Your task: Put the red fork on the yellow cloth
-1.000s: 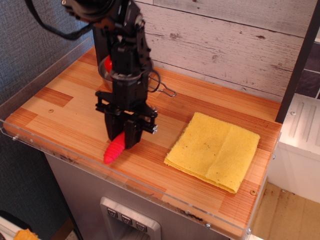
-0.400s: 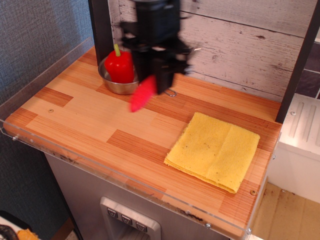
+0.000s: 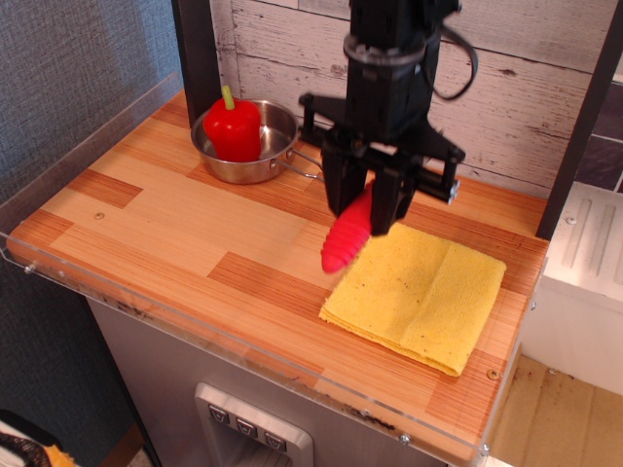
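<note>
Red fork (image 3: 346, 240) hangs in the air, pinched between the two fingers of the gripper (image 3: 368, 209). Only the ribbed handle shows; it slants down and to the left out of the jaws, its free end above the near-left edge of the yellow cloth (image 3: 419, 294). The metal head is hidden inside the fingers. No contact between fork and cloth that I can make out.

Step in hand, as I judge it: carry and set down. To do it well, move the load a little farther right so the whole fork sits over the middle of the cloth, near the centre crease, not over the border where the handle could roll off onto the wooden counter (image 3: 175, 224). Lower until the handle tip meets the fabric, then part the fingers. Releasing from height risks a bounce; the cloth is soft and should damp it, but the handle looks round.

Arm pose: the black arm comes down from the top of the view, close to vertical, wrist over the far-left corner of the cloth, fingers pointing down at the counter. Cable loops beside it.

Off to the left, well apart: a metal pan (image 3: 248, 146) holding a red pepper (image 3: 232, 126). Not involved.
</note>
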You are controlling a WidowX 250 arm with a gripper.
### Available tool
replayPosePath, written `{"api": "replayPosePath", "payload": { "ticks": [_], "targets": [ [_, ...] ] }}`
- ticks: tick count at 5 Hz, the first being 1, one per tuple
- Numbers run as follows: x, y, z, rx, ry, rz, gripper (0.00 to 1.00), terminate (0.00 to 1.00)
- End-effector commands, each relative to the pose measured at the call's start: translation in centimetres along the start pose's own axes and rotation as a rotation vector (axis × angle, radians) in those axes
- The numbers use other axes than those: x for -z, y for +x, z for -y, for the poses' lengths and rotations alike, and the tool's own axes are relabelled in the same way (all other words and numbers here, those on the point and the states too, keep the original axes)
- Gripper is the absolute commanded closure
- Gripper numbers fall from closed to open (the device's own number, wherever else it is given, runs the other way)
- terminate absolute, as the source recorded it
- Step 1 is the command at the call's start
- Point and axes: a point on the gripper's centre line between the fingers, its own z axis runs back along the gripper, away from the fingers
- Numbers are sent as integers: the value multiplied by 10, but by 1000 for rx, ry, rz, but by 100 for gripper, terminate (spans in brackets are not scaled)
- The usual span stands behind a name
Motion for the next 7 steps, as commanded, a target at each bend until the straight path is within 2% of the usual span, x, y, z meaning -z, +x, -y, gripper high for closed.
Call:
{"api": "replayPosePath", "payload": {
  "ticks": [1, 4, 6, 7],
  "targets": [
    [17, -4, 20, -27, 0, 18, 100, 0],
    [60, 2, 22, -15, -4, 8, 100, 0],
    [63, 19, 30, -25, -17, 32, 100, 0],
    [52, 24, 31, -13, -18, 26, 0, 0]
  ]
}}
